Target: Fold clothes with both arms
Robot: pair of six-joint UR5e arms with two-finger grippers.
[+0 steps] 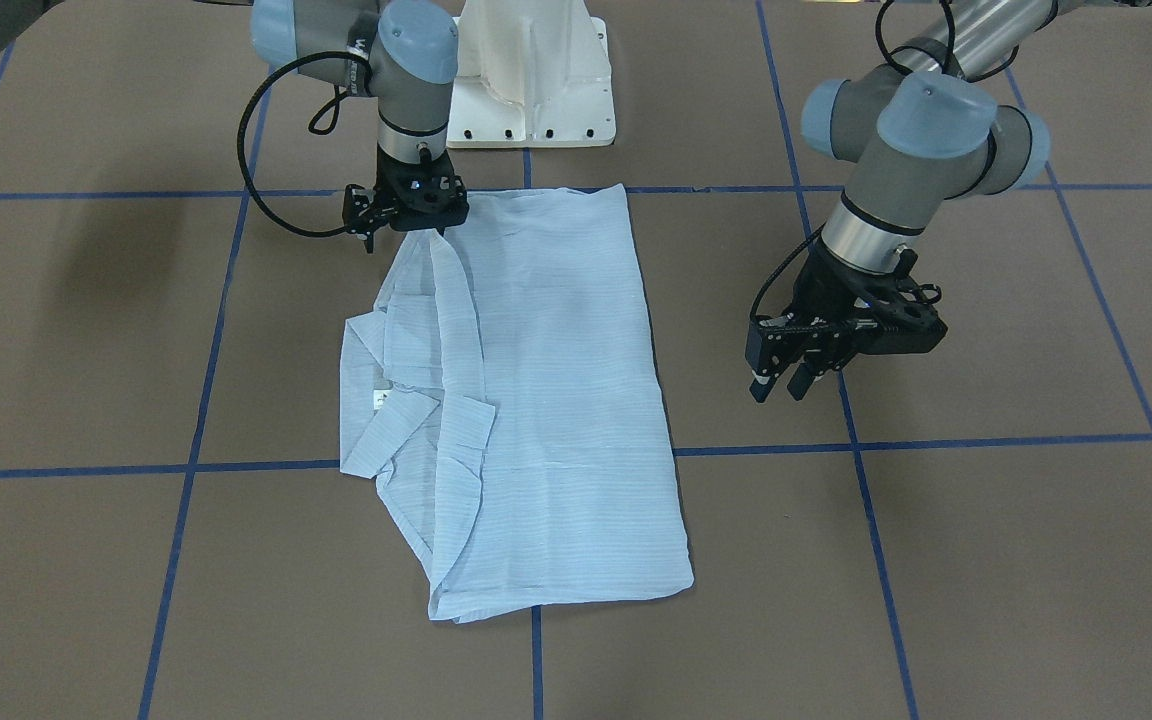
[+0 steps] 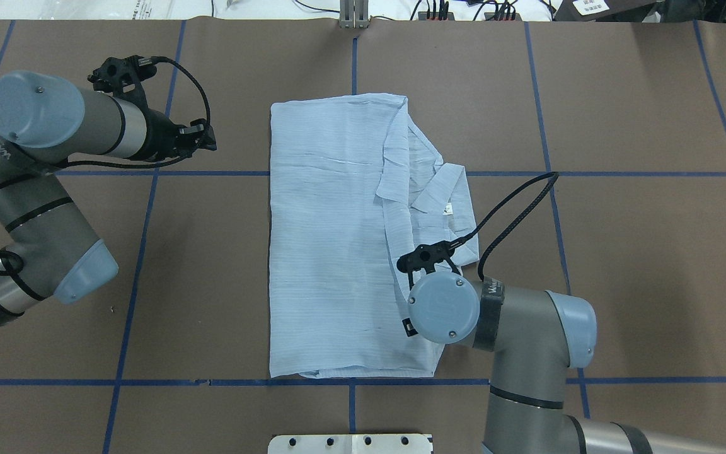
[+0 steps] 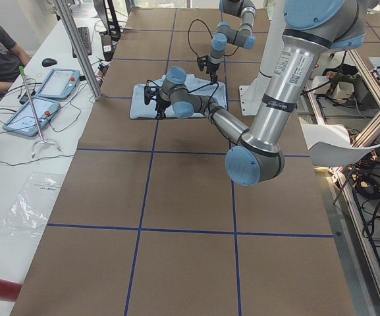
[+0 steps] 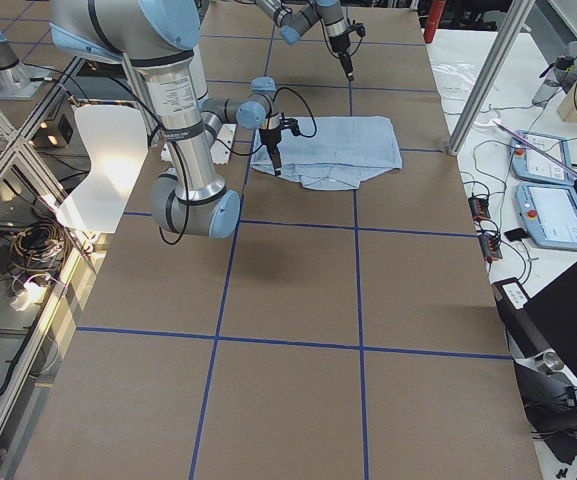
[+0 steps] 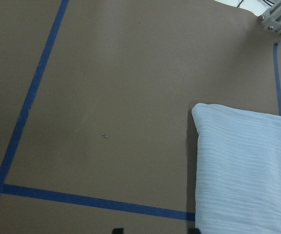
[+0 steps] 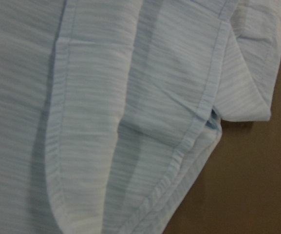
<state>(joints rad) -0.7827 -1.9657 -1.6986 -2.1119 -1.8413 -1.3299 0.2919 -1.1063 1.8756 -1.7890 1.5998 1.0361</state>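
The left claw (image 1: 777,392) hangs above bare table (image 2: 621,265) with its two fingers spread and nothing between them; its wrist view shows both tips partly apart. The shirt (image 2: 331,239) lies well apart from this claw, toward the middle of the table. The shirt's long, clean folded edge is the side nearest the claw.

The shirt rests flat between the two claws, laid up as a long rectangle of several layers. On the side facing the right claw the stack is untidy. The collar (image 2: 438,186) and its white neck label (image 2: 446,211) jut past the edge, and a hemmed flap overlaps there.

The right claw (image 1: 426,230) points straight down onto that ragged edge, toward the end nearer the robot, at or against the cloth. Its fingers do not show in its own camera, but it is spread, not pinching fabric.

The cloth looks thin, light and limp. It would likely sag, slide layer over layer and crease rather than keep a shape. A sound hold is probably a shallow pinch through all layers at a stitched hem or corner. One claw would take each corner of one end, and both would lift low and together.
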